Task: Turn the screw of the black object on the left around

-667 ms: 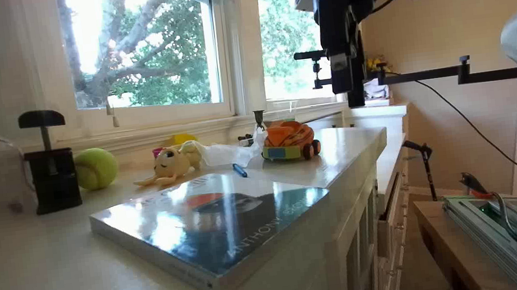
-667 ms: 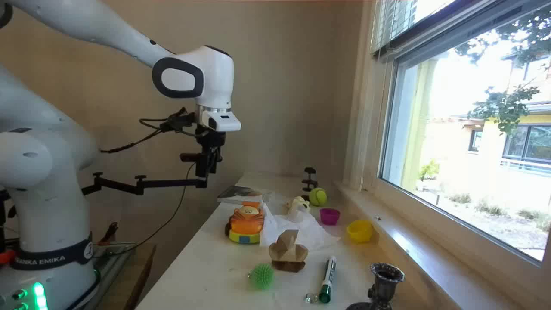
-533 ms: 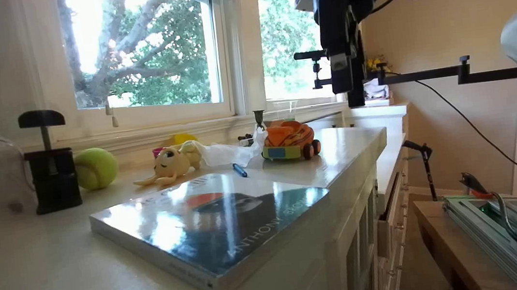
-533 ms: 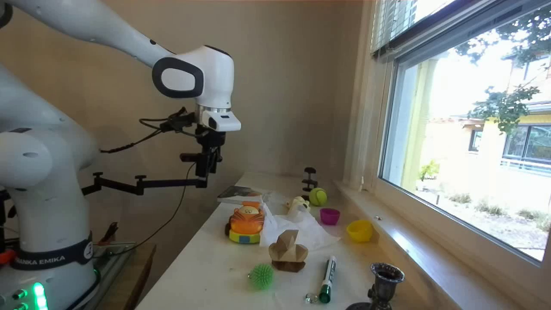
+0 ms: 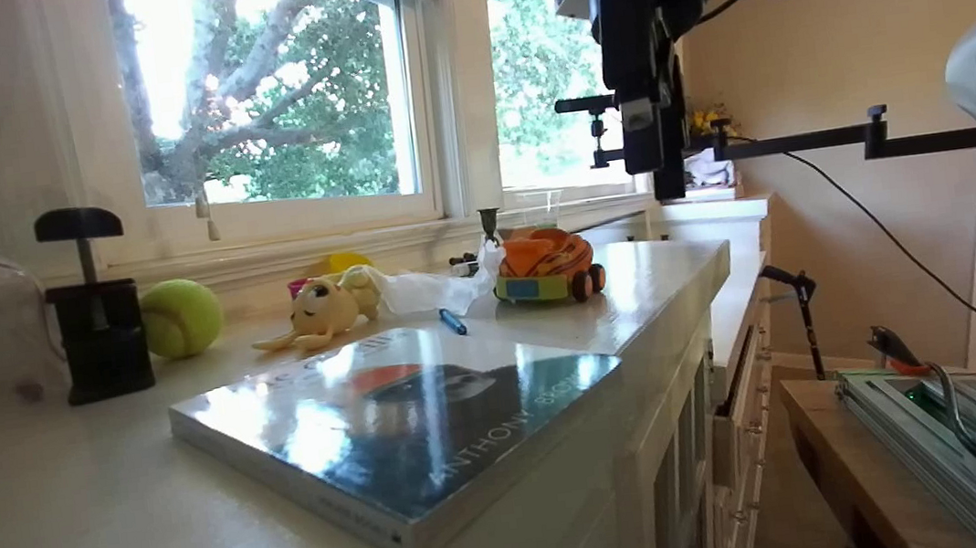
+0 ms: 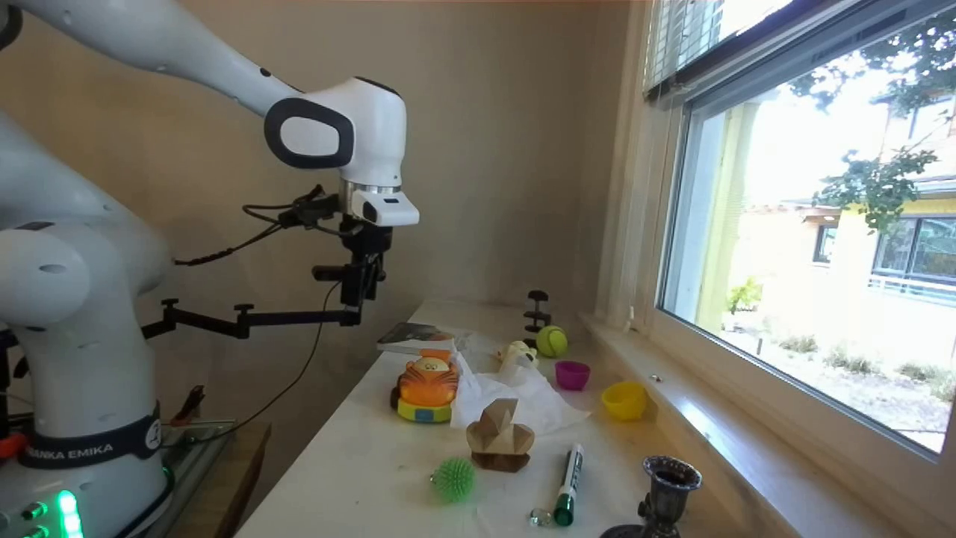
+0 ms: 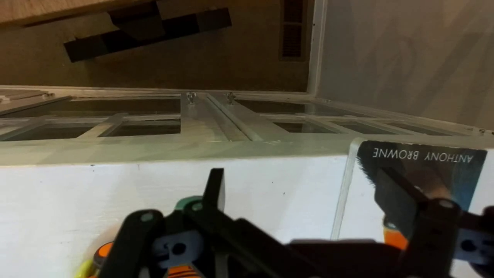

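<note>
In an exterior view the black object (image 5: 101, 341) sits on the counter (image 5: 112, 519) at the left of the frame, just beside the tennis ball (image 5: 182, 318), its screw (image 5: 85, 252) sticking straight up with nothing gripping it, while the claw (image 5: 659, 176) hangs way over in the upper right. In an exterior view the black object (image 6: 536, 317) looks tiny, a bit right of centre, and the claw is left of centre, well apart. Wrist view has the claw spread wide, holding nothing, so imo nothing's done yet and the reach, grip and actual turn are all left.
</note>
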{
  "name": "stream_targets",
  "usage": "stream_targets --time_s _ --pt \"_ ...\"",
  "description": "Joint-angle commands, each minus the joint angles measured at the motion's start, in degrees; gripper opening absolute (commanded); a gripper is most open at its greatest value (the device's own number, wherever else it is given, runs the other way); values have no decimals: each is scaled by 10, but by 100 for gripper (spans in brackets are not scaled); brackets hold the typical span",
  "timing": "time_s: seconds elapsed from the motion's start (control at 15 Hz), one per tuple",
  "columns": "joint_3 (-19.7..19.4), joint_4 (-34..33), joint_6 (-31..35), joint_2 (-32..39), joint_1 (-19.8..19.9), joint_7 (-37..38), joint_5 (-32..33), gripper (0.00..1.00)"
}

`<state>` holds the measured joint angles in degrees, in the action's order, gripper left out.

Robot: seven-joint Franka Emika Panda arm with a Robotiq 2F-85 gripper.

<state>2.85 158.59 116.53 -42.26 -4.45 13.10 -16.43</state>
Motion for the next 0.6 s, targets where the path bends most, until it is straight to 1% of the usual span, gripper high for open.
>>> stream_targets --time_s 0.0,0.07,0.13,0.27,0.53 --pt "11 -34 9 22 26 -31 54 100" --pt "3 -51 15 38 26 -52 67 100" --pt "6 -70 20 59 30 -65 92 100" --pt "1 -97 46 92 26 -101 117 100" --pt "-12 -143 132 176 13 -165 119 100"
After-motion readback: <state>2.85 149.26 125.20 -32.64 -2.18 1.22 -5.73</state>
